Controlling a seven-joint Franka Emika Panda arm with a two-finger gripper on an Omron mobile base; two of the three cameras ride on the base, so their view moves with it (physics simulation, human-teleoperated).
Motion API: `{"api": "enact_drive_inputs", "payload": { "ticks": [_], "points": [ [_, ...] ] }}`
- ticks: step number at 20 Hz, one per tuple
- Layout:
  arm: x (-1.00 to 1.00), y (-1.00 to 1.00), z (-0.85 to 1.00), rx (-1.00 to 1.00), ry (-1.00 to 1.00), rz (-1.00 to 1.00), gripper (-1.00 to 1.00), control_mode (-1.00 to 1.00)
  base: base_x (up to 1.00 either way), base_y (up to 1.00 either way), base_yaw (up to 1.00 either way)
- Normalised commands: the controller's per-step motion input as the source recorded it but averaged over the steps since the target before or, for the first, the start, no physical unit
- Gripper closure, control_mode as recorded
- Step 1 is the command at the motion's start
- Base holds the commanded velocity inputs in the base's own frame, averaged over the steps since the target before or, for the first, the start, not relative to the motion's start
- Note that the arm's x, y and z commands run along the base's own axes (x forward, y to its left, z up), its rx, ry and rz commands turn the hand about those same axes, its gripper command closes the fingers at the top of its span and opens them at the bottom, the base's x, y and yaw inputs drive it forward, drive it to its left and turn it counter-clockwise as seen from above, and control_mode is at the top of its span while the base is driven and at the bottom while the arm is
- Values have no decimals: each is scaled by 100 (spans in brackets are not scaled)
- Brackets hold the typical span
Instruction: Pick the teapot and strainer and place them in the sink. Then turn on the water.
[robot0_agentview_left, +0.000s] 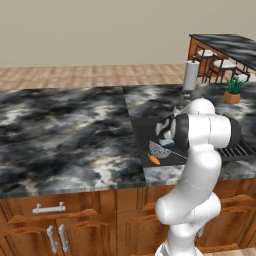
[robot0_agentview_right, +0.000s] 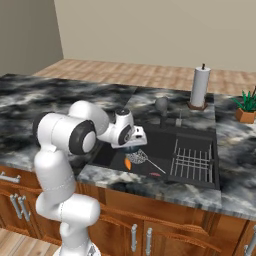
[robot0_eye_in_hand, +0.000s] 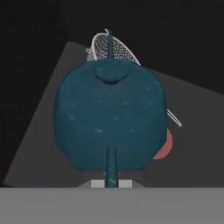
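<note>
1. Teapot (robot0_eye_in_hand: 109, 116): clamped in the gripper (robot0_agentview_right: 136, 142), hanging over the sink (robot0_agentview_right: 197, 136).
2. Strainer (robot0_agentview_right: 138, 157): already in the basin, beside an orange piece (robot0_agentview_right: 128, 163).
3. Advice: lower clear of the mesh before releasing.

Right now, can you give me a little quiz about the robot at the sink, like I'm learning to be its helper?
1. True or false: the strainer already lies in the sink.
2. Pick one: what stands on the counter behind the sink? A) a paper towel roll B) a toaster C) a frying pan
3. Fill the gap: the end effector is shut on the ______.

Key
1. True. Its mesh bowl rests on the black basin floor.
2. A.
3. The teapot. The hand view looks straight down on it, above the basin.
</note>
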Motion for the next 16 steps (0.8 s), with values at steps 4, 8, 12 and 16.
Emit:
{"api": "enact_drive_inputs", "payload": {
  "ticks": [4, 8, 12, 16],
  "points": [
    [11, -11, -31, 0, 0, 0, 100, -100, 0, 0, 0],
    [3, -12, -33, 0, 0, 0, 100, -100, 0, 0, 0],
    [0, -8, -35, 0, 0, 0, 100, -100, 0, 0, 0],
    [0, -10, -33, 0, 0, 3, 100, -100, 0, 0, 0]
  ]
}}
